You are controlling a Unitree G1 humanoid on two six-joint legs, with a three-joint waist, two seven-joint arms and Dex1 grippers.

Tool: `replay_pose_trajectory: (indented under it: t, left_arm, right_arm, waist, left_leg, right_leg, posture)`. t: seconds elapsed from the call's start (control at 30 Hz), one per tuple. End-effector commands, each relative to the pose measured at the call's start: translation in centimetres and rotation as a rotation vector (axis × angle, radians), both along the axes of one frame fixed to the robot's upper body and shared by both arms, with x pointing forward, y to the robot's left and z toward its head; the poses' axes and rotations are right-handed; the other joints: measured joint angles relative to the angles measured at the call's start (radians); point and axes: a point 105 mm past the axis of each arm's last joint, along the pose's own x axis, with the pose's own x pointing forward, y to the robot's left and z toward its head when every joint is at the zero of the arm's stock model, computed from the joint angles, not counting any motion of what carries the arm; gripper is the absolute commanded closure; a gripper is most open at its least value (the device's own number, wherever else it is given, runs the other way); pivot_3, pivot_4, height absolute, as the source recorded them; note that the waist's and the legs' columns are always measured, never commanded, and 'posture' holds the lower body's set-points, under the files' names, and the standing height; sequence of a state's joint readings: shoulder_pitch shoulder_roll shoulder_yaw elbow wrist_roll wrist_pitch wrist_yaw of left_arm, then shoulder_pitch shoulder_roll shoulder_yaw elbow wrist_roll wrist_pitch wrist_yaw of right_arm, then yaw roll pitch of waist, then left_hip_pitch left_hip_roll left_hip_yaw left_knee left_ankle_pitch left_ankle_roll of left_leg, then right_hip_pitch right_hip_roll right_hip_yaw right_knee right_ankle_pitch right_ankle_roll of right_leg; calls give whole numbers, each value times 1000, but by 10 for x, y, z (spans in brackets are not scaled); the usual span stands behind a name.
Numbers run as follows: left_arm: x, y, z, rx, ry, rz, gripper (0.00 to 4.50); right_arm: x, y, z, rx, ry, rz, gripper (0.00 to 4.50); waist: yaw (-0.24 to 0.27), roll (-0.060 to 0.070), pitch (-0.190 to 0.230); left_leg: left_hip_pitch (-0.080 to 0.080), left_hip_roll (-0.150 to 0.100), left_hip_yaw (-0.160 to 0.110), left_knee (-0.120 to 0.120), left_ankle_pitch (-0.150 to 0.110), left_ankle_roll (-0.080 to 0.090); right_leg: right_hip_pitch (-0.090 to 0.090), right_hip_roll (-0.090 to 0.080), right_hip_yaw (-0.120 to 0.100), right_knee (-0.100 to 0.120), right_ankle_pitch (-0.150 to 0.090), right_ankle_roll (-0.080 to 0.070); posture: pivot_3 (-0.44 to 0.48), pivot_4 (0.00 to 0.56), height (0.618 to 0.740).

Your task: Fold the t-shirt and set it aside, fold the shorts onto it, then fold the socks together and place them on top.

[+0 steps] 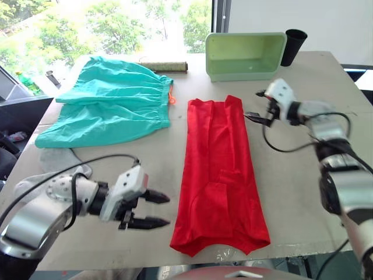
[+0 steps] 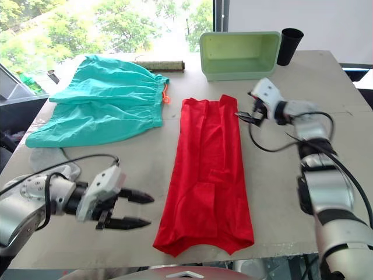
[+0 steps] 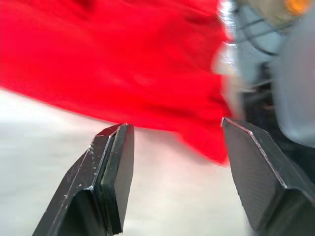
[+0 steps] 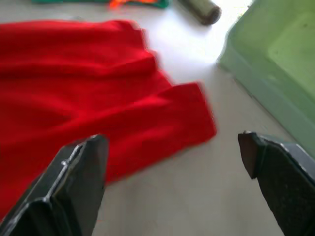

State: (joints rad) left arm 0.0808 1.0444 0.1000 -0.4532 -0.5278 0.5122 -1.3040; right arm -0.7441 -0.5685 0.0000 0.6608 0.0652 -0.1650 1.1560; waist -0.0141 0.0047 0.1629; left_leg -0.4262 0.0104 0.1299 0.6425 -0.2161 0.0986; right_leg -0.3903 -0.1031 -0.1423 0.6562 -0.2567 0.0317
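**T-shirt folded to a long strip, both pincers moving near its ends**

We have the t-shirt (image 1: 220,175) lying on the table (image 1: 297,192) as a narrow red strip running away from us, its sides already turned in, which we judge to be the stage just ahead of folding it end over end. Our left pincer (image 1: 162,210) is moving just beside the near corner of the strip, fingers apart and empty, pointing toward the cloth. Our right pincer (image 1: 252,115) is sweeping past the far corner, also spread and holding nothing; the right wrist view shows that red corner lying between its two fingers, apart from them. We read this placement as a passing one, with both arms still on the move.

The shorts (image 1: 108,102) lie spread flat to the left at the far side, orange drawstring (image 1: 171,93) at the waistband, well apart from the red cloth. The socks (image 1: 49,169) rest near the left edge of the table, partly behind our left arm.

For room: the strip's near end lies close to the table's front edge, so a grip there leaves little margin. To the right of the strip the table is bare, a fair spot for setting the shirt aside. The green bin (image 1: 245,55), black cup (image 1: 293,45) and a roll (image 1: 163,66) stand along the far edge, close behind the right pincer.
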Motion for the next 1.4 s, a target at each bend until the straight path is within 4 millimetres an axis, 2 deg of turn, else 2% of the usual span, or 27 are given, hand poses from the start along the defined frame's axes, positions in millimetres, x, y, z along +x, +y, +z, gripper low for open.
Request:
replay_pose_trajectory:
  t: [0.03, 0.13, 0.3, 0.43, 0.57, 0.7, 0.8, 1.0, 1.1, 1.2, 1.27, 1.3, 1.4]
  left_arm:
    - [9, 2, 0, 36, -141, -63, 1445]
    - [16, -1, -2, 61, -273, -151, 1445]
    - [21, -5, -16, 116, -420, -318, 1445]
    - [17, -4, -35, 203, -496, -490, 1445]
    - [19, -13, -40, 175, -524, -540, 1445]
    - [19, -29, -43, 119, -515, -583, 1445]
    - [20, -51, -47, 67, -518, -670, 1445]
    - [22, -71, -49, 34, -538, -771, 1445]
    - [19, -75, -49, 20, -533, -792, 2271]
    - [15, -73, -50, 17, -522, -809, 3605]
    - [9, -69, -51, 18, -499, -824, 4303]
    - [7, -68, -52, 17, -490, -827, 4500]
    - [2, -64, -51, 14, -473, -834, 4500]
  right_arm:
    - [-53, -5, 15, 56, 48, 141, 65]
    - [-95, -24, -6, -46, 128, 168, 65]
    - [-135, -44, -32, -203, 125, 187, 65]
    - [-167, -40, -57, -304, 96, 291, 65]
    - [-191, -25, -70, -300, 81, 387, 65]
    - [-204, -5, -76, -279, 27, 468, 65]
    - [-201, 12, -73, -272, -58, 519, 65]
    - [-199, 28, -69, -261, -104, 571, 65]
    - [-201, 32, -67, -246, -110, 585, 0]
    - [-206, 34, -64, -232, -104, 596, 886]
    - [-210, 33, -65, -225, -91, 597, 1648]
    - [-211, 33, -65, -223, -85, 597, 2177]
    - [-214, 33, -65, -210, -66, 595, 3642]
  waist:
    - [-1, 1, 1]
    - [-2, 3, 1]
    - [8, 1, 0]
    - [15, 1, 0]
    - [25, 1, 0]
    - [30, 1, 0]
    - [32, 1, 0]
    - [32, 1, 0]
    - [31, 1, 0]
    - [31, 0, 0]
    - [31, 0, 0]
    - [30, 0, 0]
    - [29, 0, 0]
  left_leg:
    - [0, 0, 0, -1, 0, 0]
    - [1, 1, 1, -1, 0, 0]
    - [5, 1, 1, -3, -4, -4]
    - [5, 1, 1, -3, -4, -4]
    - [5, 1, 2, -4, -4, -3]
    - [7, 1, 1, -4, -4, -3]
    - [8, 1, 1, -2, -5, -1]
    - [8, 1, 0, 2, -7, 2]
    - [8, 1, 0, 3, -8, 4]
    - [8, 1, 0, 5, -8, 5]
    - [8, 1, -1, 5, -9, 5]
    - [8, 1, -1, 5, -9, 5]
    - [8, 1, -1, 5, -9, 5]
  right_leg:
    - [0, 0, 0, 0, 0, 0]
    - [0, -1, 0, 1, 0, 0]
    - [1, -3, -1, -1, 0, 0]
    - [1, -4, -1, -3, 0, 0]
    - [2, -4, -1, -4, 0, 0]
    - [4, -4, -1, -4, -2, 4]
    - [6, -4, -1, -5, -2, 4]
    - [9, -4, -3, -5, -1, 1]
    - [10, -4, -3, -5, 0, 1]
    - [11, -4, -3, -5, -1, 1]
    - [11, -4, -3, -5, -2, 3]
    - [11, -4, -3, -5, -2, 3]
    - [11, -4, -3, -5, -2, 3]
  posture:
    - [0, 150, 740]
    - [0, 150, 740]
    - [0, 150, 740]
    - [0, 150, 740]
    - [0, 150, 740]
    - [0, 150, 740]
    - [0, 150, 740]
    - [0, 150, 740]
    - [0, 150, 740]
    - [0, 150, 740]
    - [0, 150, 740]
    - [0, 150, 740]
    - [0, 150, 740]
